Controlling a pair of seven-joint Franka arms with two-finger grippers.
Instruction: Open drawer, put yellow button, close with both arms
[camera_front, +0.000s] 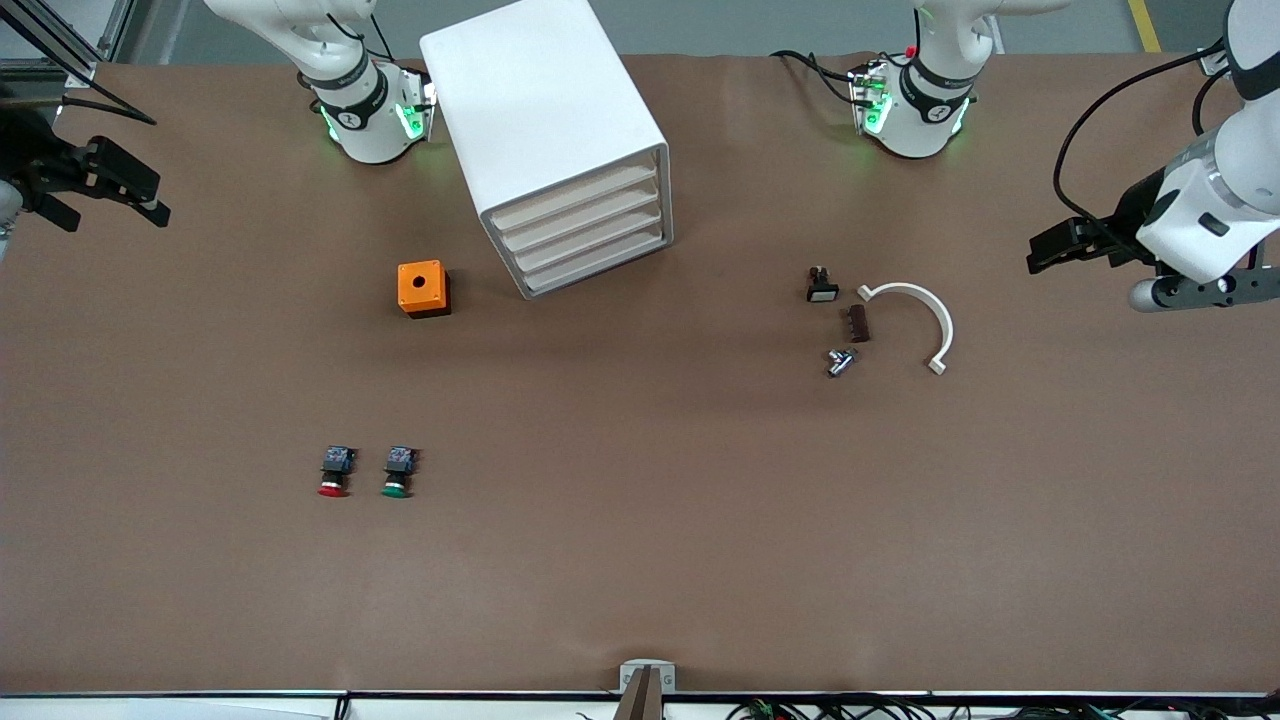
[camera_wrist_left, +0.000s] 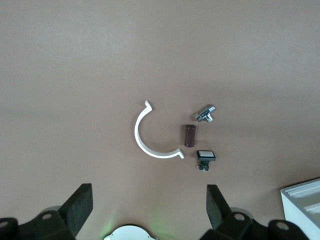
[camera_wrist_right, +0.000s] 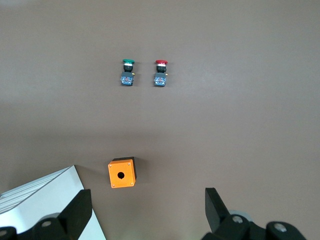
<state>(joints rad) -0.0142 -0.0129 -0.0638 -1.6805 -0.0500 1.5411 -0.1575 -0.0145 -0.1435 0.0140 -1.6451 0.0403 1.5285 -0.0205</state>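
Note:
The white cabinet stands near the right arm's base. Its uppermost drawer is shut flush, like the three below it. No yellow button shows in any view. My left gripper hangs open and empty over the left arm's end of the table; its wrist view shows both fingers wide apart above the table. My right gripper hangs open and empty over the right arm's end; its wrist view shows the fingers apart, with a cabinet corner beside them.
An orange cube box with a hole sits beside the cabinet. A red-capped button and a green-capped button lie nearer the camera. A white arc, a brown block, a metal fitting and a white-capped switch lie toward the left arm's end.

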